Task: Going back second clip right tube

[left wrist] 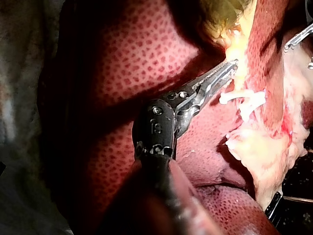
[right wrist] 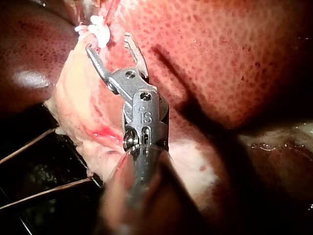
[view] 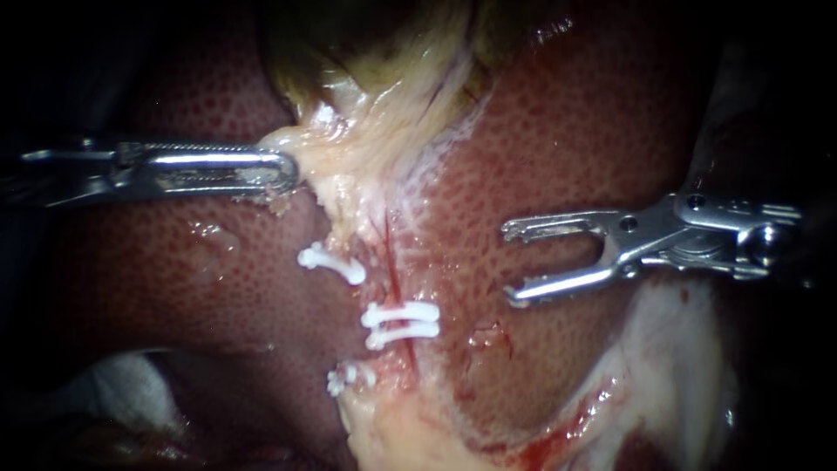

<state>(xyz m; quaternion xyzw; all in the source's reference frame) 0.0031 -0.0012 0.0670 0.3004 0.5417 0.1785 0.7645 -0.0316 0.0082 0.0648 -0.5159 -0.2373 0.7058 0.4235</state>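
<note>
red speckled liver (view: 593, 131) around white clips (view: 401, 312)

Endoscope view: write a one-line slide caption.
Open-jawed right instrument clear of the white clips; left instrument shut on pale tissue beside the liver.

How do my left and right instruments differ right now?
The left instrument has its jaws shut on pale tissue; the right instrument has its jaws wide open, holding nothing. The left instrument's jaws look long and straight; the right instrument's spread like a fork. The left instrument touches tissue; the right instrument sits over the liver, apart from the white clips. Both point inward toward each other.
</note>
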